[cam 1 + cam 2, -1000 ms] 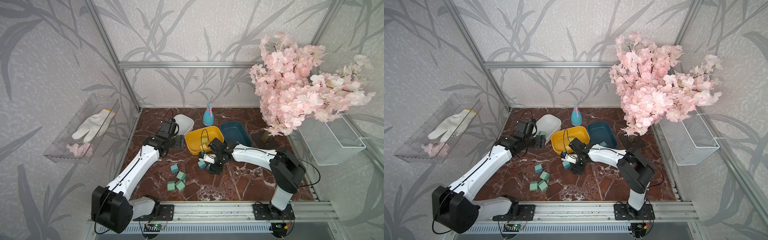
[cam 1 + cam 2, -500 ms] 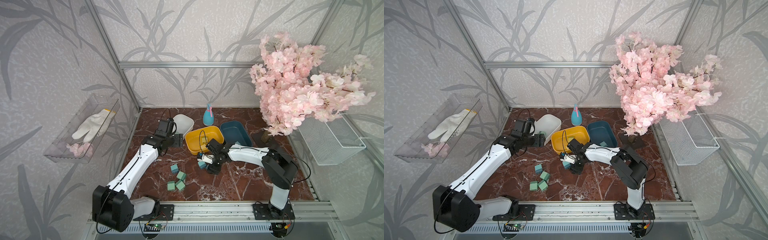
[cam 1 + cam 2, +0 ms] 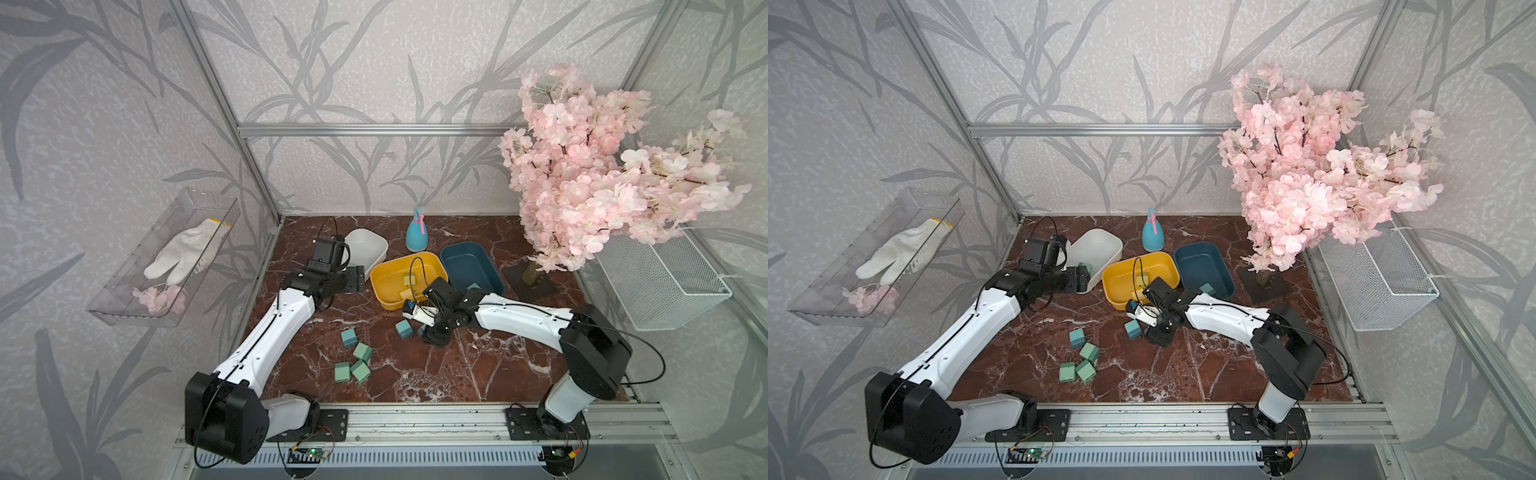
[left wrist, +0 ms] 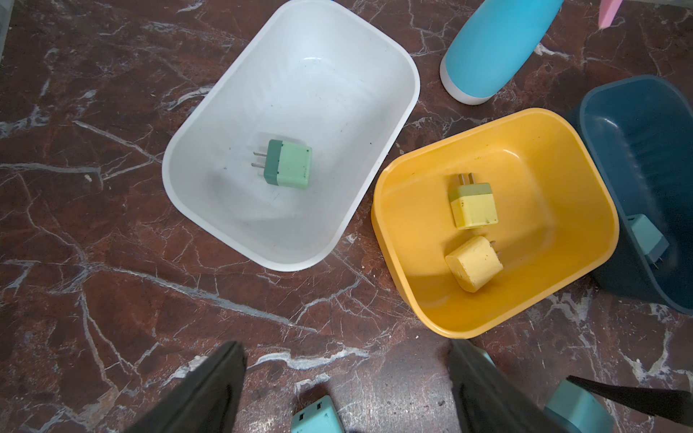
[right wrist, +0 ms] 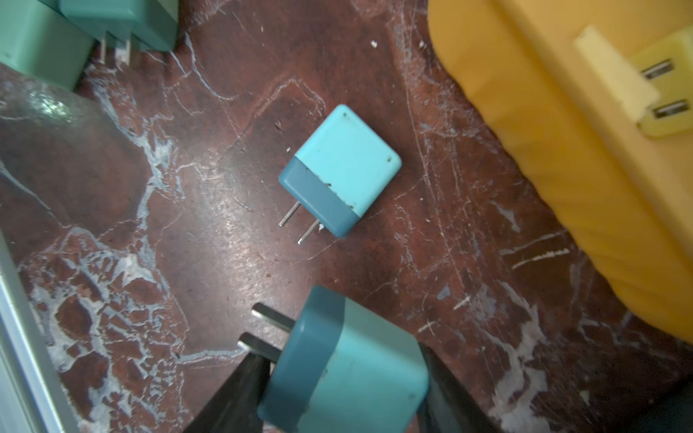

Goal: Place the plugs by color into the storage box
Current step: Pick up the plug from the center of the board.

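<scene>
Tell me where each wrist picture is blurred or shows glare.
Right wrist view: loose blue plug sharp, held blue plug slightly soft, yellow bin and mint plug at the edges blurred, glare on the marble tabletop. Left wrist view: white bin crisp, left gripper's fingers dark and soft.

Clear passage: bare bench along the middle of the front edge. Obstructions: white bin, yellow bin and blue bin packed in a row toward the rear edge, spray bottle just behind; blossom tree overhanging the rear right corner; green plugs clustered front-left of centre; right arm lying across centre; left arm running along the left edge
</scene>
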Robot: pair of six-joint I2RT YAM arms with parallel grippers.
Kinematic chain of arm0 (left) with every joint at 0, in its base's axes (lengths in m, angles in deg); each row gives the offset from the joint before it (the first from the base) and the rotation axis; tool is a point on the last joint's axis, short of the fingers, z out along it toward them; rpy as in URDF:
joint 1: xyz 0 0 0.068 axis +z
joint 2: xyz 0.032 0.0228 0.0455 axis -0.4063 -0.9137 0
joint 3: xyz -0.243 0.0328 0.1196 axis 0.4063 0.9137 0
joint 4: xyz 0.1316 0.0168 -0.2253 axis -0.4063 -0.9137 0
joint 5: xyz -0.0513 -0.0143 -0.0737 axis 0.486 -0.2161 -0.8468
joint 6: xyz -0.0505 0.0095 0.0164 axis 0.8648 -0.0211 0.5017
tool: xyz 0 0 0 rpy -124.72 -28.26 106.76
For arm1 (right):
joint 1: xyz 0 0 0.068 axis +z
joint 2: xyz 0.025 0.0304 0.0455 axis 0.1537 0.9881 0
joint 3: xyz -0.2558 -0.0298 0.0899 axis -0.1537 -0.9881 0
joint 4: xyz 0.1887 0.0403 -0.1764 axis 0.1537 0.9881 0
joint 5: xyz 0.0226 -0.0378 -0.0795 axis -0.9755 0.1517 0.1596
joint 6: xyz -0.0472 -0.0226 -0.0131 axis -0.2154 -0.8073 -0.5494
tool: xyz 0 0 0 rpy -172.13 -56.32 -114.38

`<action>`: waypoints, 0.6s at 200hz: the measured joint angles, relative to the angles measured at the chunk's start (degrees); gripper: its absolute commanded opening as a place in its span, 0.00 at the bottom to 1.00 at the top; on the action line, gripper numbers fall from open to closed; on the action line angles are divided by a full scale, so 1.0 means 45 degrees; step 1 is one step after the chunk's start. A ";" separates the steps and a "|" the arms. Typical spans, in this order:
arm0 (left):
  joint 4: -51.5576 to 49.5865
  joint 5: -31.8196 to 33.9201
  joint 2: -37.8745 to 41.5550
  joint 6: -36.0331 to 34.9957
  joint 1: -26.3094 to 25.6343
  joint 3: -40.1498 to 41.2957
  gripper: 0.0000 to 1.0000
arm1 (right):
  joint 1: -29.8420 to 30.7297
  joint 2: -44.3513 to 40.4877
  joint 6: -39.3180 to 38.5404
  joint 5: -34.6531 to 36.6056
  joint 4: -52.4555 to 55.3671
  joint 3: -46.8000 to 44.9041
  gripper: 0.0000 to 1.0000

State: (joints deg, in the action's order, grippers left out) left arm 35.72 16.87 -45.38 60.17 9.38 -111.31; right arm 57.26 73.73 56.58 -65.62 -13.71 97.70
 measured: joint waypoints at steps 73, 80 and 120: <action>0.0389 -0.1078 -0.0073 -0.0131 0.0019 0.0058 0.85 | -0.1112 -0.2205 0.2288 0.1443 0.0442 0.0117 0.47; 0.0461 -0.1234 -0.0141 -0.0131 0.0019 0.0058 0.85 | -0.1617 -0.2249 0.2579 0.1496 0.0447 0.0272 0.47; 0.0593 -0.2021 -0.0554 -0.0141 0.0019 0.0058 0.86 | -0.4129 -0.1491 0.3599 0.2108 0.0306 0.1234 0.47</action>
State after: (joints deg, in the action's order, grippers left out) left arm 38.39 7.78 -47.87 59.54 9.47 -111.04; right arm 38.69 67.02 72.78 -56.13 -12.34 103.26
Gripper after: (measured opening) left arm 0.858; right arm 0.604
